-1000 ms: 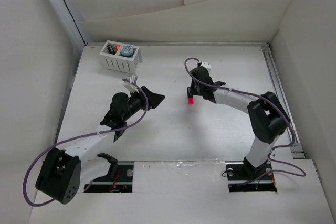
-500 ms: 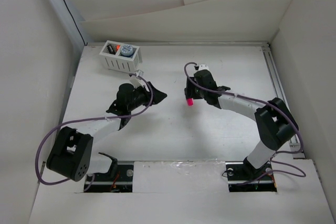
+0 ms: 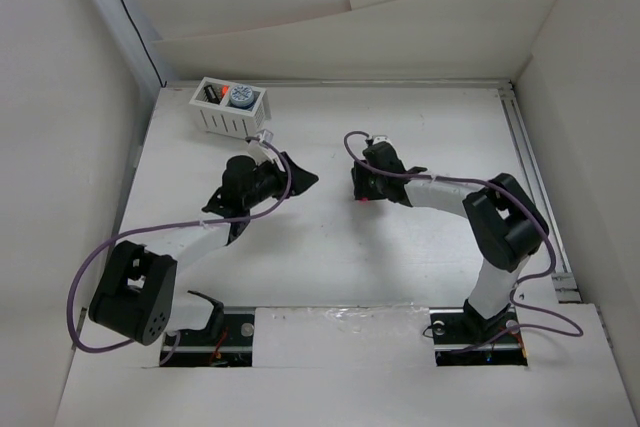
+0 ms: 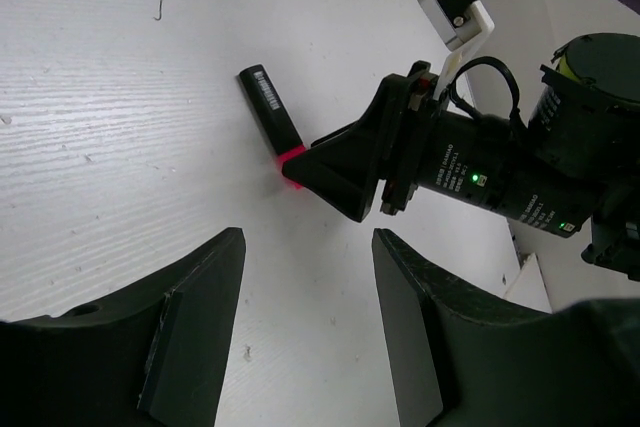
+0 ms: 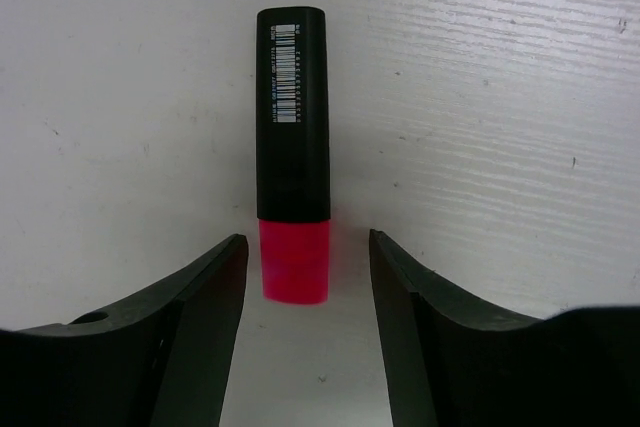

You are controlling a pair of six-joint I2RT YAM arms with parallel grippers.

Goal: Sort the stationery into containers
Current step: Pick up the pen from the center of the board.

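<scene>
The white table (image 3: 330, 247) bears a pink-ended marker (image 5: 292, 147) (lying flat) and a slatted basket (image 3: 230, 124).

Bright, diffuse light; the marker pen (image 5: 292, 147) sharp, casting only faint shadow.

Basket (image 3: 229, 119) sits at the table's (image 3: 400, 257) far left corner, pens (image 3: 211, 93) and a cylinder (image 3: 240, 99) inside it. Mid-table, one marker pen (image 5: 292, 147) lies flat, its near end between the right gripper's (image 5: 305, 247) fingers, touching neither. Left gripper (image 4: 310, 242) hovers to its left, apart.
</scene>
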